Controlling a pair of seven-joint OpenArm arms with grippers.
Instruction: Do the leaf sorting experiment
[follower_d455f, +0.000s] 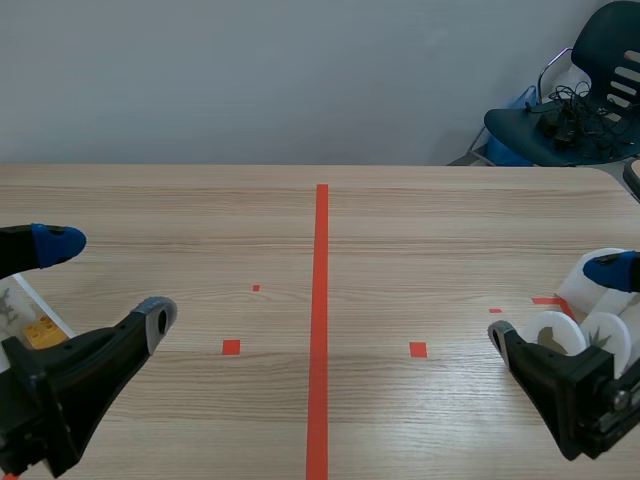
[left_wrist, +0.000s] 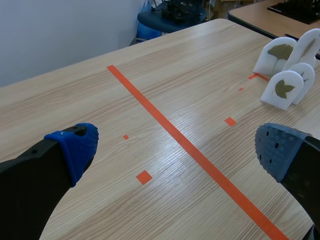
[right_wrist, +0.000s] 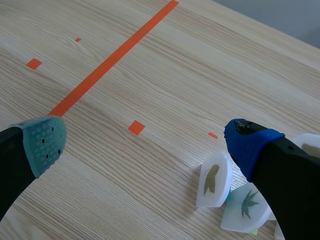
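Fingers (left_wrist: 72, 150) apart, dotted pads — arched white leaf plaques (left_wrist: 282, 89).

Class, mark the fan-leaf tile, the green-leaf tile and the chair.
fan-leaf tile (left_wrist: 280, 50): left wrist view, on its leaf.
green-leaf tile (right_wrist: 248, 204): right wrist view, on its leaf.
chair (follower_d455f: 603, 45): scene view, on its backrest.

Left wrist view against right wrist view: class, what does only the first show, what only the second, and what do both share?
Only the left wrist view: the blue chair, the wall and the open left pincer. Only the right wrist view: the open right pincer and a card whose leaf looks green, beside its blue-padded finger. Both: the wooden table, the orange-red tape line and white arched leaf cards.
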